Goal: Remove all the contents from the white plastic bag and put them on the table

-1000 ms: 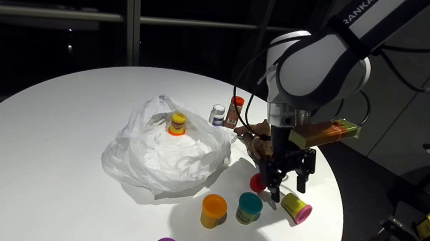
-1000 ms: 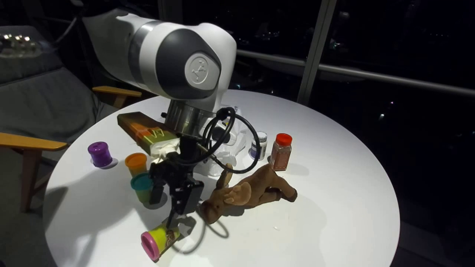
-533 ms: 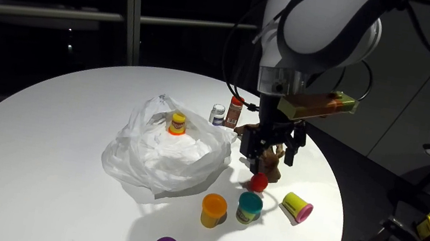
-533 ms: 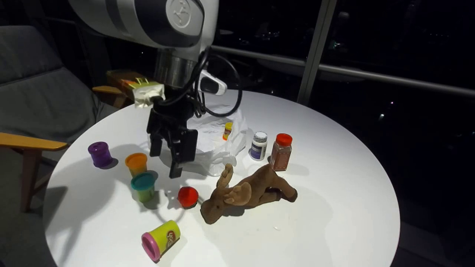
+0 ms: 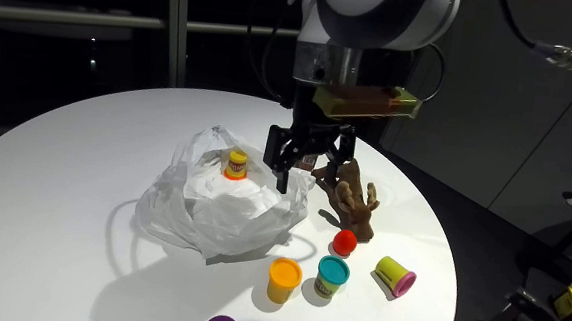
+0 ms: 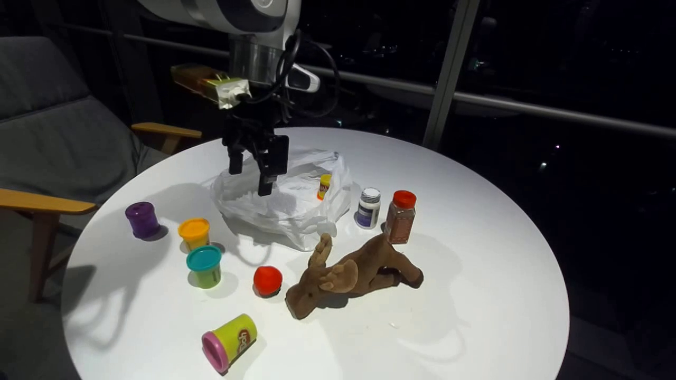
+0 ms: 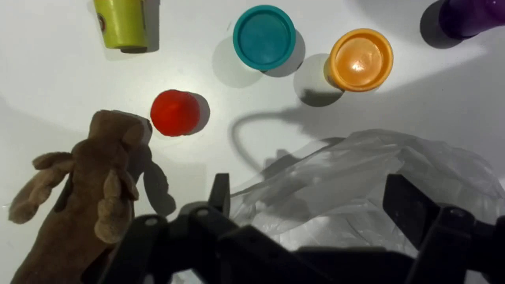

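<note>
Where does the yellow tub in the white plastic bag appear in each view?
In an exterior view: the yellow tub, a little left of picture centre.
In an exterior view: the yellow tub, almost at picture centre.
In the wrist view: not visible.
Shared landmark: the white plastic bag, lower right in the wrist view.
</note>
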`<action>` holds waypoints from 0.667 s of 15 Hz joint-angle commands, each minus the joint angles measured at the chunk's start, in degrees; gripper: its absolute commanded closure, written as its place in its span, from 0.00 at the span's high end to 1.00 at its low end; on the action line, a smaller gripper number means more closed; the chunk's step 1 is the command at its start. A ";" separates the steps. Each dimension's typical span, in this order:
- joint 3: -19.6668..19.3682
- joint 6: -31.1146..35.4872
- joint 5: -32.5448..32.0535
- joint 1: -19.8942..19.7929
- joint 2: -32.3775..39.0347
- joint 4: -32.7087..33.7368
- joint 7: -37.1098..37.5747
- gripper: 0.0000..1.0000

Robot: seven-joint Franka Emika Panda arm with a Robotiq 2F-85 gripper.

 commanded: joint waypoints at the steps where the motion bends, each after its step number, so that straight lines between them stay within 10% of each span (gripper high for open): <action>1: -0.47 -4.20 -1.12 0.37 8.16 12.21 -0.27 1.00; 10: -0.71 -13.71 1.25 -1.88 25.29 37.19 -2.08 1.00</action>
